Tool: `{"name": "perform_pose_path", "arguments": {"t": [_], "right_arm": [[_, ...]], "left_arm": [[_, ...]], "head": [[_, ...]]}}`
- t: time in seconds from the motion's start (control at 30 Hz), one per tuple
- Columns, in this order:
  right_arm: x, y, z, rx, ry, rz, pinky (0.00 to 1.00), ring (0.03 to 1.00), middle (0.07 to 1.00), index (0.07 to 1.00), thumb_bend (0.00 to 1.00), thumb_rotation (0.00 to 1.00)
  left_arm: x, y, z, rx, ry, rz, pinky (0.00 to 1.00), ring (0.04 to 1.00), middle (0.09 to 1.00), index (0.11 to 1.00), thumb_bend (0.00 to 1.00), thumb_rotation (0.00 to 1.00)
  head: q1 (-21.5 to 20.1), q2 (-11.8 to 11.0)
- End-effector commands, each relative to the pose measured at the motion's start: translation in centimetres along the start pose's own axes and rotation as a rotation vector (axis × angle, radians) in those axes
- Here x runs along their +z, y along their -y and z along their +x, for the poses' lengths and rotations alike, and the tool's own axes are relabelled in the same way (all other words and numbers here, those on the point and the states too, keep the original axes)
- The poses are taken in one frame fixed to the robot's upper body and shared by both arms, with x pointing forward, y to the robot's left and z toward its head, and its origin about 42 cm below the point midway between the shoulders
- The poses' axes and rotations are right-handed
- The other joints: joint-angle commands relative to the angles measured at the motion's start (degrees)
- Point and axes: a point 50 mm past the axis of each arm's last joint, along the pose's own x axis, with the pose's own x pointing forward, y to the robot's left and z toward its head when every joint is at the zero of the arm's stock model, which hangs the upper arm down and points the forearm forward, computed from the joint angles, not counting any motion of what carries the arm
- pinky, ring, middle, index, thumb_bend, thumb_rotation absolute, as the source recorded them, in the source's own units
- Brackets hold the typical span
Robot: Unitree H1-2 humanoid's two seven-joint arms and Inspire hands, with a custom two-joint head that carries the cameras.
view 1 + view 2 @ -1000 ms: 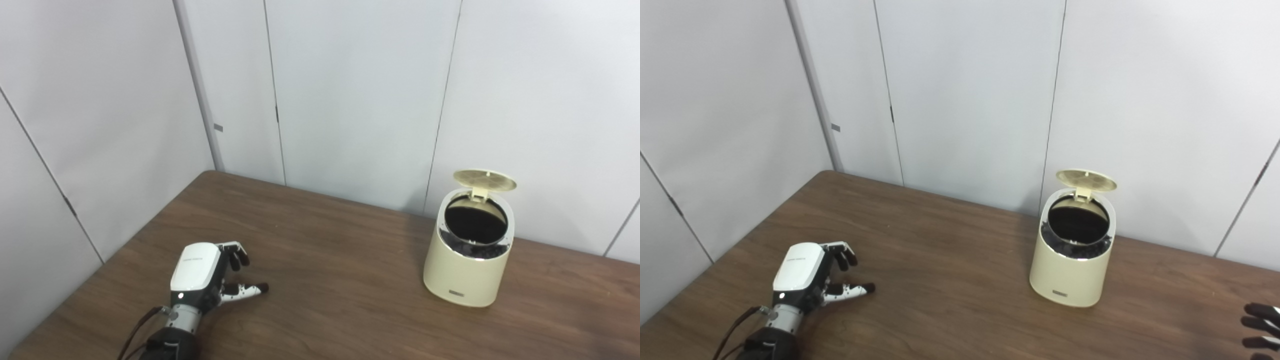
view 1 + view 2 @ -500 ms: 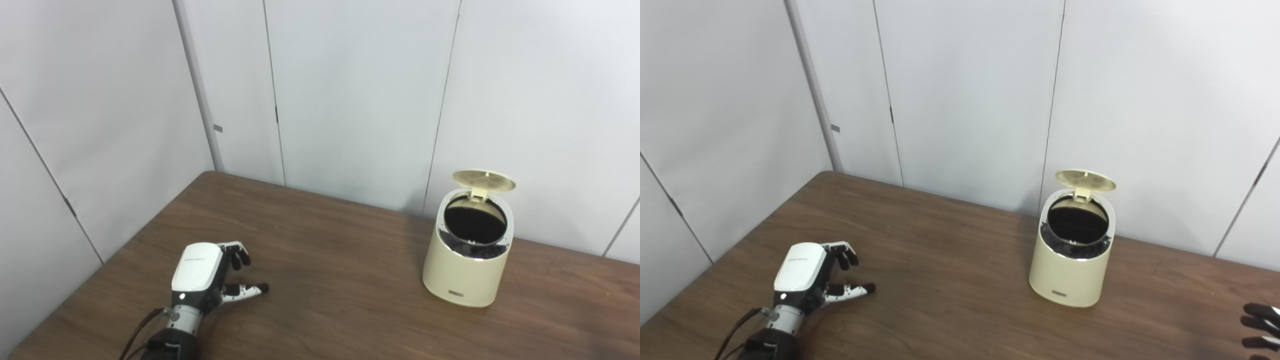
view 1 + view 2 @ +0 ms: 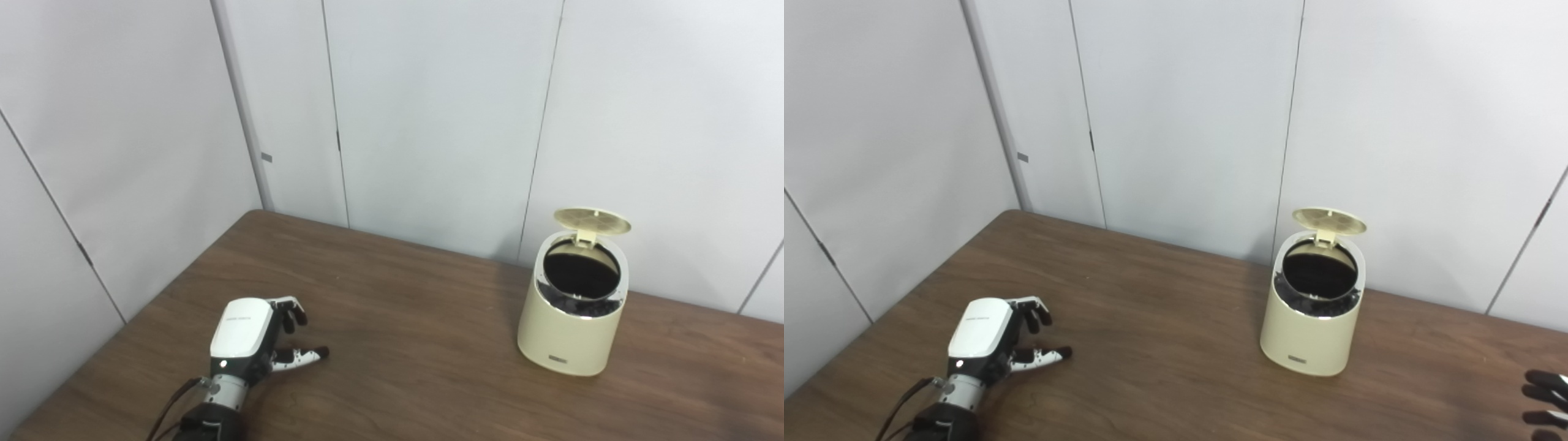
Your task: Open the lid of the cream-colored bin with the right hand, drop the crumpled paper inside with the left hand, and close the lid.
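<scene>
Cream bin [image 3: 1312, 334] stands right of centre, lid [image 3: 1328, 221] raised; left hand [image 3: 989, 339] rests lower left, empty, fingers apart; right hand's fingertips [image 3: 1542, 398] show at lower-right edge

The cream-colored round plastic bin [image 3: 572, 318] stands upright on the brown wooden table [image 3: 398, 343] near the back wall, its round hinged lid [image 3: 591, 215] raised, showing a dark interior.

- Bin [image 3: 572, 331]: cream body, black interior, chrome rim.
- Lid [image 3: 591, 219]: cream, ribbed pattern.
- Left hand [image 3: 254, 334]: white back, black fingers.
- Table [image 3: 404, 343]: dark brown woodgrain.
- Wall panels [image 3: 429, 110]: pale grey.
</scene>
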Motion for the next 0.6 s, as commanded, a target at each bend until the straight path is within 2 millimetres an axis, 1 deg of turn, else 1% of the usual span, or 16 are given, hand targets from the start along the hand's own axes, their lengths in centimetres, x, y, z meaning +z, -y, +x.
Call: {"name": "perform_pose_path", "arguments": {"t": [0.0, 0.03, 0.07, 0.1, 0.2, 0.4, 0.57], "right_arm": [[1.2, 0.2, 1.1, -0.017, 0.067, 0.01, 0.5, 0.654, 0.687, 0.655, 0.56, 0.77], [1.3, 0.1, 1.1, -0.016, 0.066, 0.011, 0.5, 0.655, 0.689, 0.656, 0.55, 0.77], [1.3, 0.1, 1.1, -0.016, 0.065, 0.013, 0.5, 0.656, 0.69, 0.658, 0.55, 0.77], [1.3, 0.1, 1.1, -0.016, 0.063, 0.01, 0.5, 0.657, 0.691, 0.659, 0.54, 0.77], [1.4, 0.1, 1.1, -0.015, 0.063, 0.003, 0.5, 0.661, 0.693, 0.664, 0.54, 0.77], [1.3, 0.1, 1.2, -0.016, 0.064, 0.01, 0.51, 0.663, 0.694, 0.661, 0.52, 0.77], [1.2, 0.0, 1.2, -0.012, 0.063, 0.02, 0.51, 0.666, 0.696, 0.66, 0.5, 0.77]], "left_arm": [[-0.7, -0.1, -0.4, -0.03, -0.026, 0.022, 0.29, 0.339, 0.416, 0.489, 0.52, 0.06], [-0.7, -0.2, -0.4, -0.035, -0.028, 0.023, 0.31, 0.362, 0.43, 0.487, 0.76, 0.13], [-0.8, -0.2, -0.4, -0.041, -0.032, 0.022, 0.34, 0.388, 0.449, 0.495, 0.88, 0.16], [-0.9, -0.3, -0.4, -0.045, -0.034, 0.022, 0.36, 0.414, 0.469, 0.505, 0.95, 0.19], [-1.0, -0.4, -0.5, -0.043, -0.029, 0.024, 0.4, 0.451, 0.501, 0.515, 1.0, 0.21], [-1.4, -0.8, -0.8, -0.033, -0.023, 0.038, 0.43, 0.479, 0.526, 0.537, 1.0, 0.22], [-1.6, -1.5, -1.0, -0.036, -0.039, 0.039, 0.46, 0.509, 0.557, 0.573, 1.0, 0.26]], "head": [[-0.05, -0.1], [-0.05, -0.08], [-0.05, -0.08], [-0.01, -0.1], [0.08, -0.12], [0.42, -0.2], [0.61, -0.37]]}}
